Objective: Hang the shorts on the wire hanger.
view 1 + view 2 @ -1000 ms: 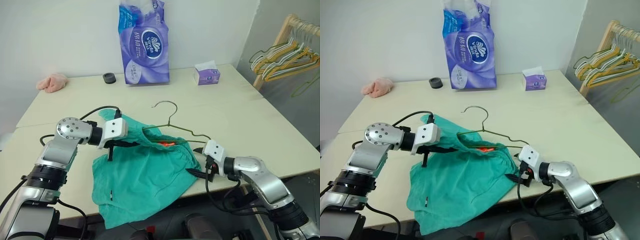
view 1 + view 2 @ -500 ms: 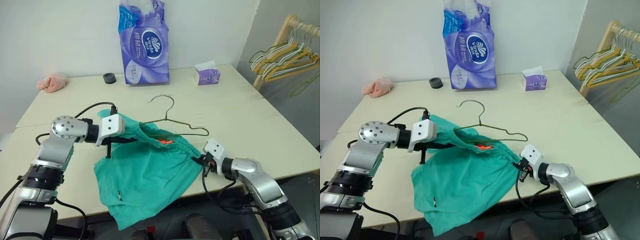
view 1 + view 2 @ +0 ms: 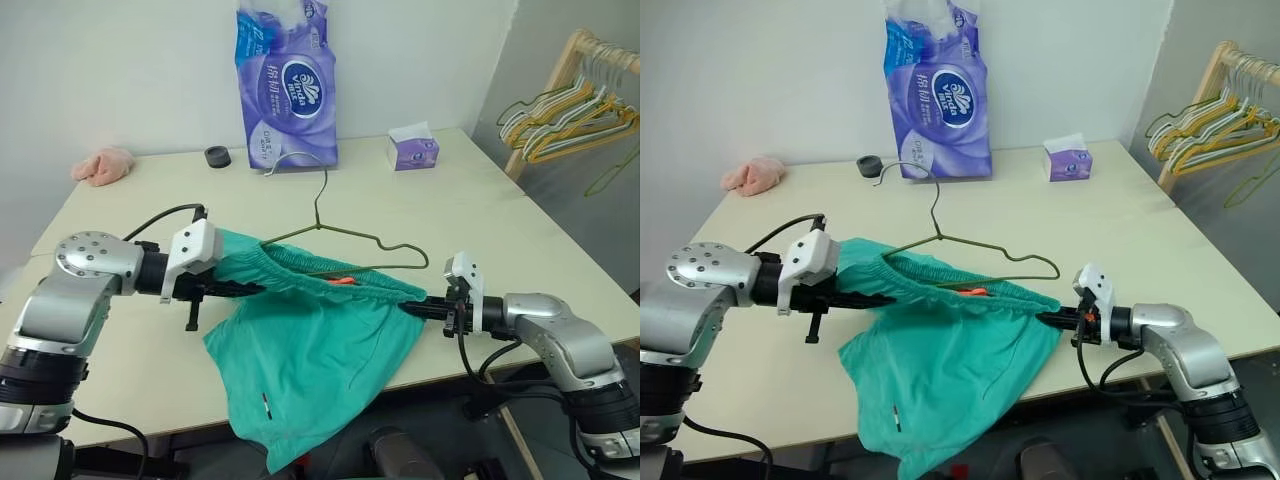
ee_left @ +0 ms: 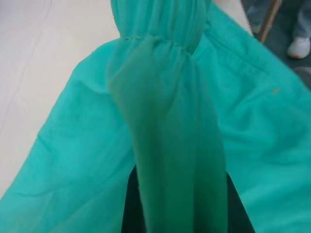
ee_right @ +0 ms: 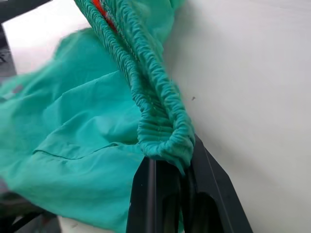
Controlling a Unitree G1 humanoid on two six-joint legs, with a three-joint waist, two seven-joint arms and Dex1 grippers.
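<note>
Teal cotton-ish fabric stretched between both claws, that's my view right now: one pair of shorts (image 3: pixel 320 340) held up over the front half of the table (image 3: pixel 520 230), waistband pulled taut while the legs hang down past the edge. My left gripper (image 3: pixel 250 288) is clamped on one end of the waistband and my right gripper (image 3: pixel 418 306) is pinched shut on the other end, which I reckon keeps the opening spread so it can line up with the wire hanger (image 3: pixel 335 235). There's just one hanger in play; its lower bar sits against the waistband and its hook pokes up toward the back. Whether it's actually threaded through the fabric, I can't tell. Two claws, one garment, one hanger.
</note>
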